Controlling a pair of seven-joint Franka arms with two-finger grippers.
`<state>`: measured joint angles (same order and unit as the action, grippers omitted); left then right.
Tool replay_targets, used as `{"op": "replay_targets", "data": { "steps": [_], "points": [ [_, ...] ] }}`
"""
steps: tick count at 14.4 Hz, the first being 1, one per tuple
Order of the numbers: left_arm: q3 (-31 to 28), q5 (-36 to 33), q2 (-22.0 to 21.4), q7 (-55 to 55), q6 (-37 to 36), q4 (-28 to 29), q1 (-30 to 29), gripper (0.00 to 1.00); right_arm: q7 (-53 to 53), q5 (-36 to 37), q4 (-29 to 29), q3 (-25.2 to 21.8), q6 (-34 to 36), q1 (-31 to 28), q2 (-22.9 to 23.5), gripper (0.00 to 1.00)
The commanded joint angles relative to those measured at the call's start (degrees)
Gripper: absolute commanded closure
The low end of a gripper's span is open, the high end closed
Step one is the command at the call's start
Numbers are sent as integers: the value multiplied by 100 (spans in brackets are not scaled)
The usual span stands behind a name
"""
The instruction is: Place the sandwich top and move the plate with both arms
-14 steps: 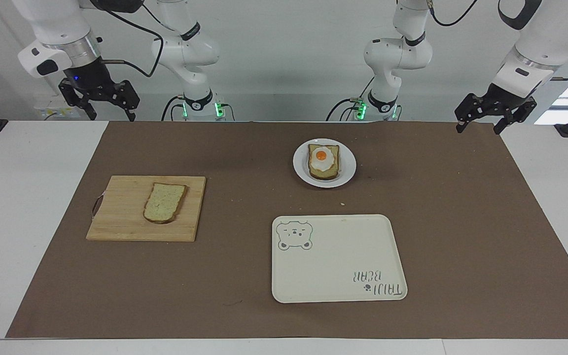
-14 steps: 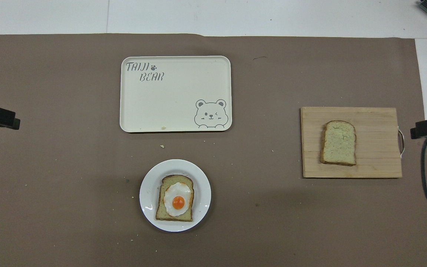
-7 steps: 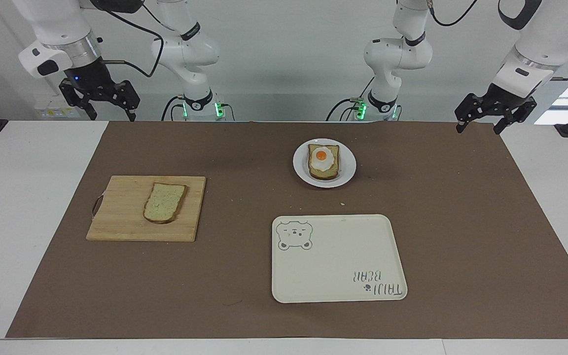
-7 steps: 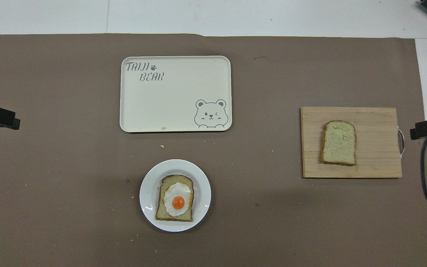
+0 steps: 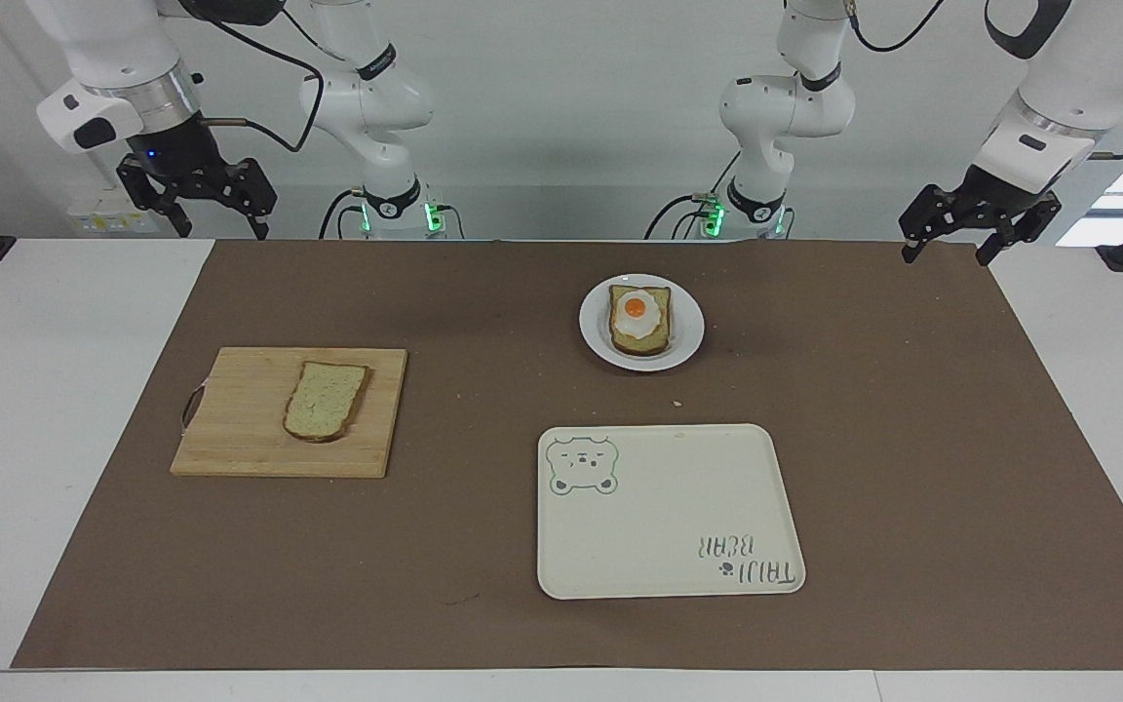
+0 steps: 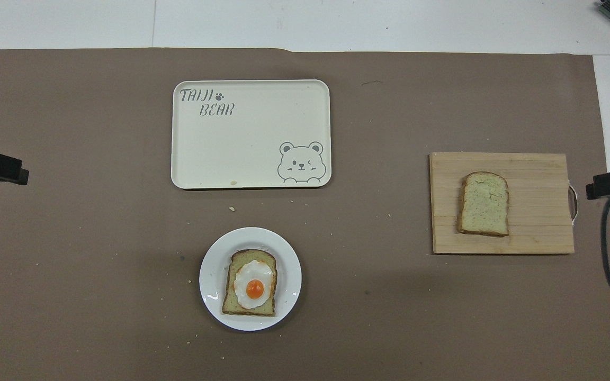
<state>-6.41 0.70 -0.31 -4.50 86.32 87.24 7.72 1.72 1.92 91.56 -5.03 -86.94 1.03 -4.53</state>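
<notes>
Wooden board (image 5: 289,411) mid-left of facing frame holds bread slice (image 5: 325,413) | plate (image 5: 683,341) with egg toast (image 5: 639,319) upper centre | right gripper (image 5: 196,203) upper left, left gripper (image 5: 977,222) upper right, both wide, empty | pinch slice by crust edges, lower flat, aligned over egg.

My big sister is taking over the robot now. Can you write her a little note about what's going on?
Left pincer: open, holding nothing, up over the mat's edge at the left arm's end, waiting.
Right pincer: open, holding nothing, up over the table's edge at the right arm's end.
Sandwich top: lying flat on the wooden cutting board, toward the right arm's end.
Plate: on the brown mat, carrying the bread slice with the fried egg. The bear tray sits farther from the robots than the plate.
Done: nothing yet.
Left: put the sandwich top on the egg slice, then move the plate with both arms.
</notes>
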Motion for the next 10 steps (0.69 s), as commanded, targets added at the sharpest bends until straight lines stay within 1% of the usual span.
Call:
{"op": "replay_targets", "data": {
  "steps": [1,5,7,10],
  "points": [
    [52,-61,-13,-42,-89,-14,-77,0,91,37,231,28,-165,-68,-145,0],
    [52,-61,-13,-42,-89,-14,-77,0,91,2,388,19,-244,-86,-162,0],
    [52,-61,-13,-42,-89,-14,-86,0,100,-34,765,19,-700,-165,-250,0],
    [52,-61,-13,-42,-89,-14,-77,0,109,-165,1258,19,-1139,-261,-242,0]
  ]
}}
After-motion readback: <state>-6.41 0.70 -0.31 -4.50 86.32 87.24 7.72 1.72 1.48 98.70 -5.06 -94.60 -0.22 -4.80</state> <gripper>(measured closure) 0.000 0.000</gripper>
